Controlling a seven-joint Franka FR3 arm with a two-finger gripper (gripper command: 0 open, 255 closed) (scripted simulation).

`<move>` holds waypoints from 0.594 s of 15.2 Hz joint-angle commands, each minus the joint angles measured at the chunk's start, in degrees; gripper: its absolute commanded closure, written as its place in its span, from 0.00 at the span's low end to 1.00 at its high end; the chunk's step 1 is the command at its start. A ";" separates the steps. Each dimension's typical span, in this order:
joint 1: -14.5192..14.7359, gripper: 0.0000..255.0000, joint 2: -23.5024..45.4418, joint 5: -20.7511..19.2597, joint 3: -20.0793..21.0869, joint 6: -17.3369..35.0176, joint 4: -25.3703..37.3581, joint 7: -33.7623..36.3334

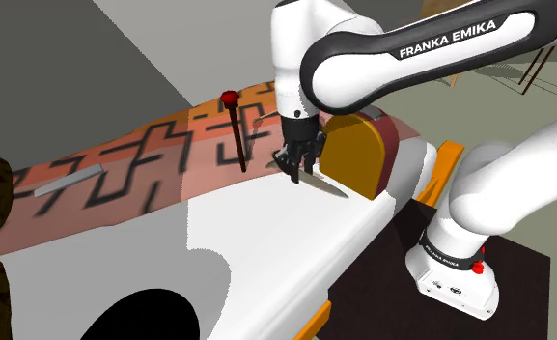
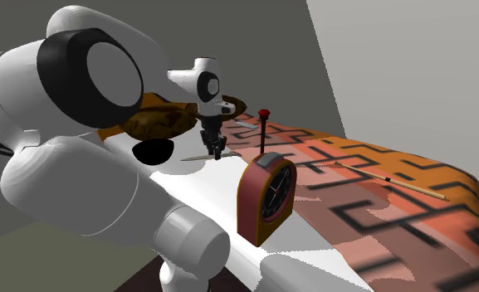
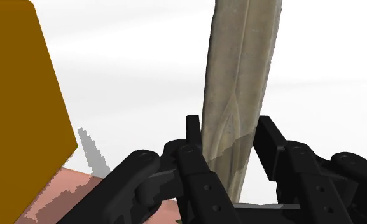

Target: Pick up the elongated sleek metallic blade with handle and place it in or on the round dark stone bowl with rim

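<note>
Pincer clamped on the grey knife over the white table, just beside orange-backed clock; black bowl farther along.

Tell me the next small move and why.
Probably lift straight up a little. The gripper looks closed on the blade, fingers pressing both its sides, yet the blade sits low over the white tabletop. The dark bowl lies toward the shoulder view's lower left, so clearance comes first.
</note>
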 commanded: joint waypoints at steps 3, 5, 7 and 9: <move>0.53 1.00 4.95 0.60 5.28 0.46 5.09 6.18; 0.53 1.00 7.74 0.36 7.97 0.68 7.91 9.36; 0.39 1.00 10.80 -0.31 10.73 0.87 10.96 12.69; 0.13 1.00 14.19 -1.46 13.58 1.00 14.23 16.21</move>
